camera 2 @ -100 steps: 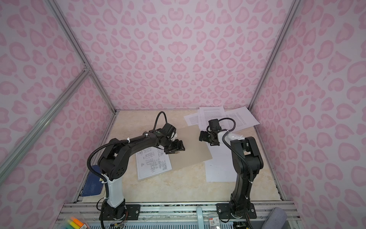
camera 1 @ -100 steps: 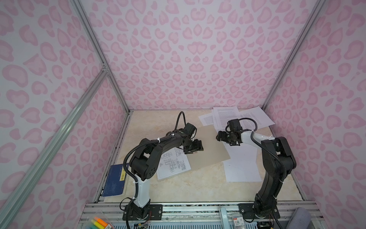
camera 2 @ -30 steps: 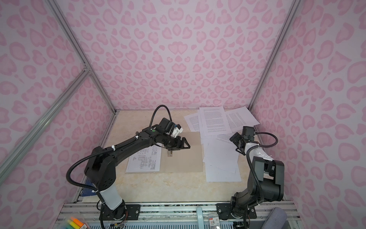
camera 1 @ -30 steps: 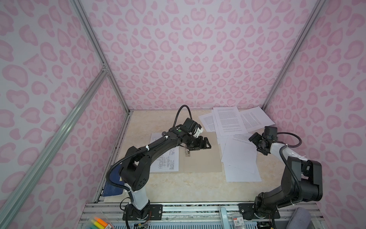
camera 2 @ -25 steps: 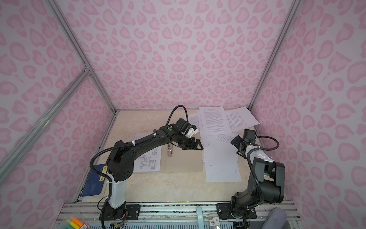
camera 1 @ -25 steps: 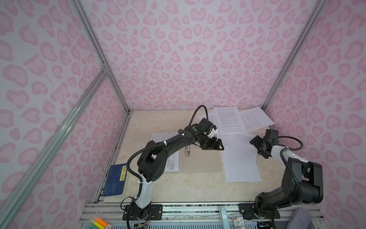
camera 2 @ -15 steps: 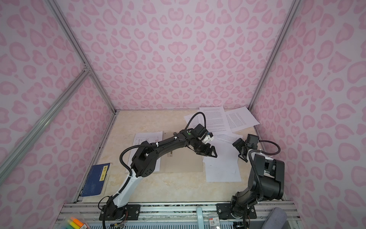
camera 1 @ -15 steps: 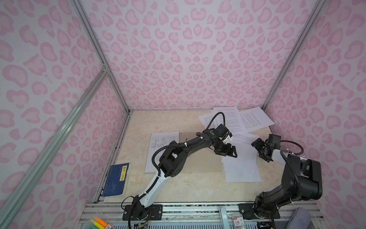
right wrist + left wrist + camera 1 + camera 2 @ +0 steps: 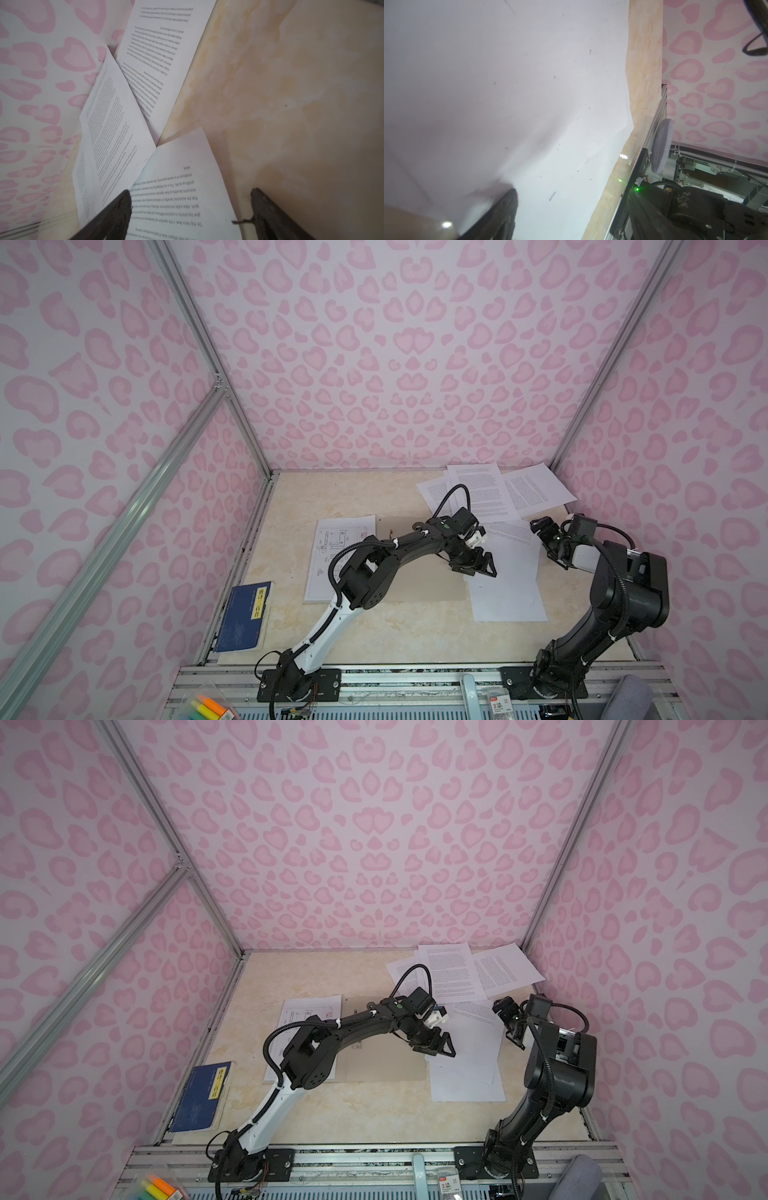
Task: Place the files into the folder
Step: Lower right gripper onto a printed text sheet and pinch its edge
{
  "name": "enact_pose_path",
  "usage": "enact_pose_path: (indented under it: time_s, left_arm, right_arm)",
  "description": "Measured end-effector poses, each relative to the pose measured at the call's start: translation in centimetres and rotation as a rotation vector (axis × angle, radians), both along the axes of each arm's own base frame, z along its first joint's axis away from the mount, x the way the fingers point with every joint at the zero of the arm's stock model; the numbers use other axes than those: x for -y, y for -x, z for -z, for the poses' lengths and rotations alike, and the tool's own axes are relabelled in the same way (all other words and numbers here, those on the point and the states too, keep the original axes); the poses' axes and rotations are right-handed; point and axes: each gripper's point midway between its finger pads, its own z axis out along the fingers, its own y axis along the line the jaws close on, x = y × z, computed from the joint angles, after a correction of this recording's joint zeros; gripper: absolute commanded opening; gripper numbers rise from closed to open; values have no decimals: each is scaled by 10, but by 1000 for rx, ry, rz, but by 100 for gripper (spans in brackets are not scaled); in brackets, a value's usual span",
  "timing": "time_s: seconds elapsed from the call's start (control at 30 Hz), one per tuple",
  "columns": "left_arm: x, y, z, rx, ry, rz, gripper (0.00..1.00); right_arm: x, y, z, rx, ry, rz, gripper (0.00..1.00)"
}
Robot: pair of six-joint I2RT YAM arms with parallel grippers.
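The grey-beige folder (image 9: 419,585) (image 9: 382,1069) lies flat mid-table, partly under my left arm. A sheet with line drawings (image 9: 340,556) overlaps its left edge. Blank files (image 9: 507,593) (image 9: 508,83) are piled at its right edge. Printed files (image 9: 482,489) (image 9: 108,128) fan out at the back right. My left gripper (image 9: 478,566) (image 9: 436,1046) hangs open just over the blank pile's left edge; both of its fingers (image 9: 500,216) show in the left wrist view. My right gripper (image 9: 544,531) (image 9: 191,207) is open, low over the corner of a printed sheet (image 9: 182,187).
A dark blue book (image 9: 245,616) with a yellow label lies at the front left by the wall. Highlighters (image 9: 208,707) and a grey round pad (image 9: 631,697) sit beyond the front metal rail (image 9: 415,676). Pink patterned walls enclose three sides.
My left arm has swung right, from over the folder to the blank pile. The drawing sheet stays by the folder's left edge. My right gripper has moved far toward the right wall.
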Motion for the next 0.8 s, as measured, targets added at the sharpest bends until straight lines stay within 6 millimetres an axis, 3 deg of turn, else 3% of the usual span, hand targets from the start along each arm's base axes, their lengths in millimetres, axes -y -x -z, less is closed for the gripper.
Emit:
enact_pose_path:
  time_s: [0.37,0.53,0.8]
  left_arm:
    - [-2,-3,0,-37,10,-13,84]
    - [-1,-3,1,-67,12,-16,84]
    - [-1,-2,2,-102,18,-12,84]
  right_arm:
    - [-7,-12,-2,45,-51,-74,89]
    - [-22,-13,-2,83,-125,-132,88]
    - [-49,24,-8,73,-245,-150,90]
